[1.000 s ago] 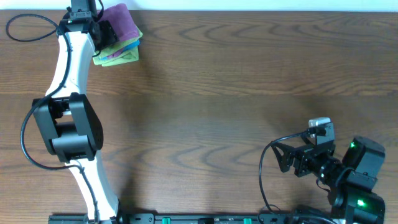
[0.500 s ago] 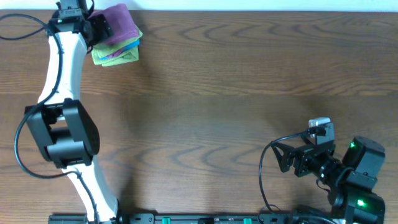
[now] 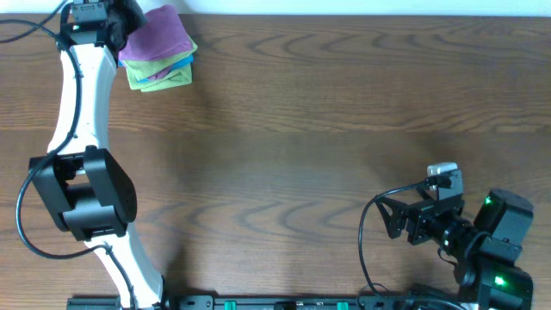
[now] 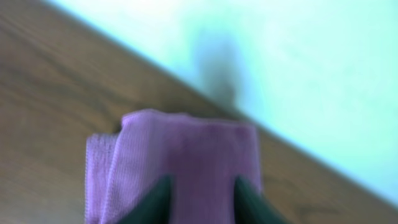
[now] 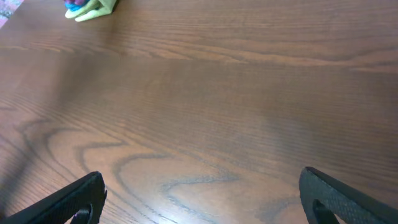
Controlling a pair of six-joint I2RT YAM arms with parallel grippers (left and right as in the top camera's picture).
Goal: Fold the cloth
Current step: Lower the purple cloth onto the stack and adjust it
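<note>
From overhead, your left arm (image 3: 82, 95) reaches from its base at 7 o'clock up the table's left side to the far corner at 11 o'clock. There the left gripper (image 3: 123, 15) is at the 9 o'clock edge of the cloth (image 3: 159, 33).

In the left wrist view, the left gripper (image 4: 202, 190) shows two dark fingers (image 4: 155, 200) standing apart at 6 o'clock of the frame. Lilac fabric fills the gap between them. That view is blurred, so you cannot tell whether the pads touch the cloth or merely hang over it. The cloth is folded into a compact block with layered edges at its 9 o'clock side.

The cloth lies on top of a small stack. The blue folded cloth (image 3: 179, 62) peeks out at its 5 o'clock edge. The lime-green folded cloth (image 3: 148, 82) sticks out beneath, toward 6 o'clock. The stack rests on the brown wooden table (image 3: 327, 112), close to its far edge.

Moving right, the right gripper (image 3: 398, 220) sits low at 4 o'clock of the table, well apart from the stack and pointing toward 9 o'clock. In its own view the right gripper (image 5: 202, 186) is spread wide, with one finger at each lower corner and only bare wood between them. The stack is tiny at 11 o'clock of that frame, where you can make out the lime-green folded cloth (image 5: 96, 9).
</note>
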